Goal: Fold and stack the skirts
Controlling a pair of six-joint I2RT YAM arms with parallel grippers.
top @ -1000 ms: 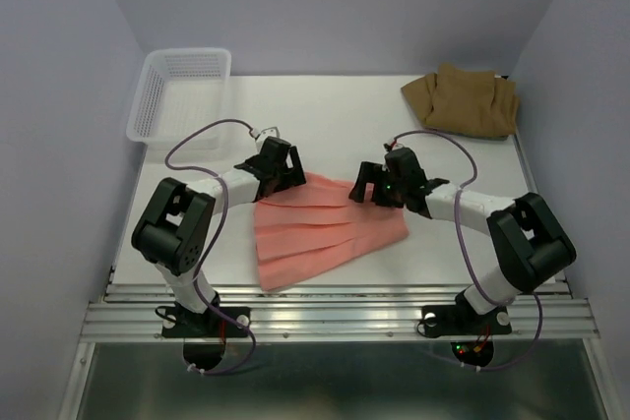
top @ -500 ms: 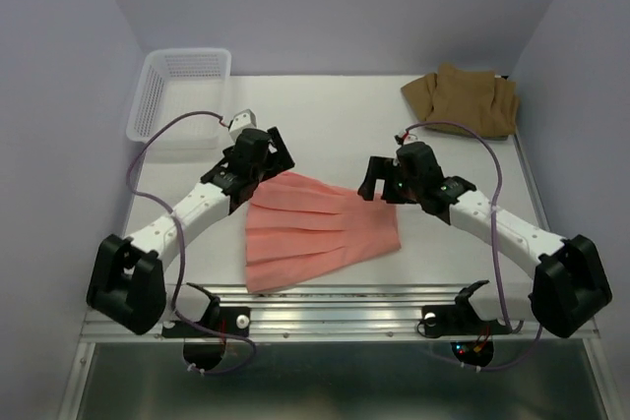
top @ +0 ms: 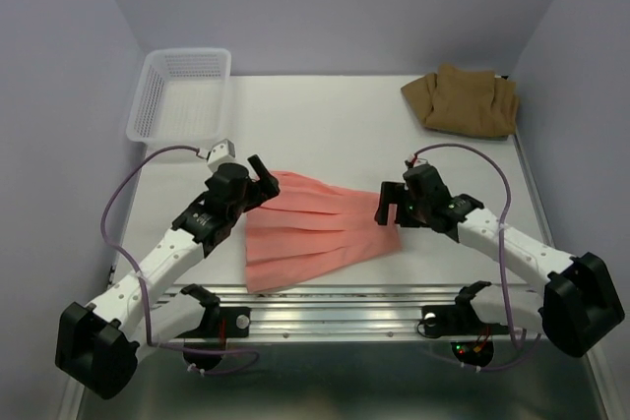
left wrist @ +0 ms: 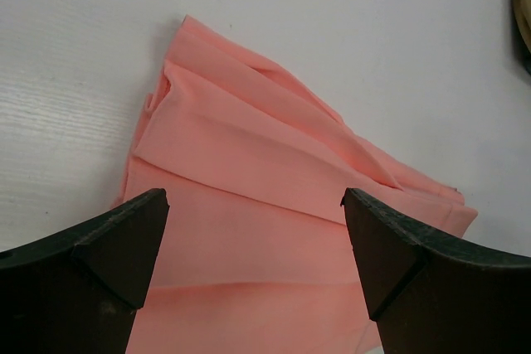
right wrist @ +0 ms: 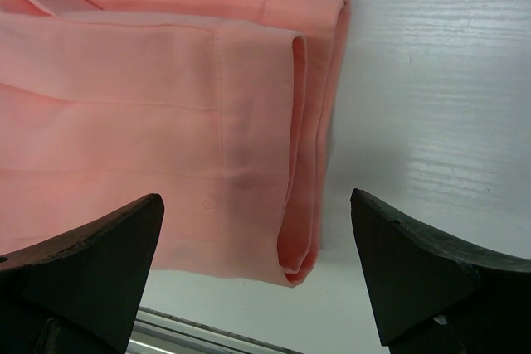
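Basket: at your far left, a white lattice basket (top: 182,90) sits on the far-left corner of the tabletop (top: 325,135).

Left end effector: your left end effector (top: 258,177) is at the far-left corner of the salmon-pink skirt (top: 320,228). Its fingers stand wide apart, and in its wrist view they frame the pleated cloth with nothing gripped. You cannot tell from either view whether the fingertips touch the fabric.

Salmon-pink skirt: it lies flat in the middle of the tabletop, close to the near edge and between your two arms. The pleats run left to right, and the cloth fans wider toward the left. At the right end the stitched edge is doubled over on itself.

Right end effector: your right end effector (top: 387,206) is at the skirt's narrower right edge, fingers spread and clamped on nothing. In its wrist view one finger is over the pink cloth and the other over bare tabletop.

Tan-brown skirt: at your far right, the tan-brown skirt (top: 463,100) lies in a rumpled heap in the far-right corner, well apart from the pink one.
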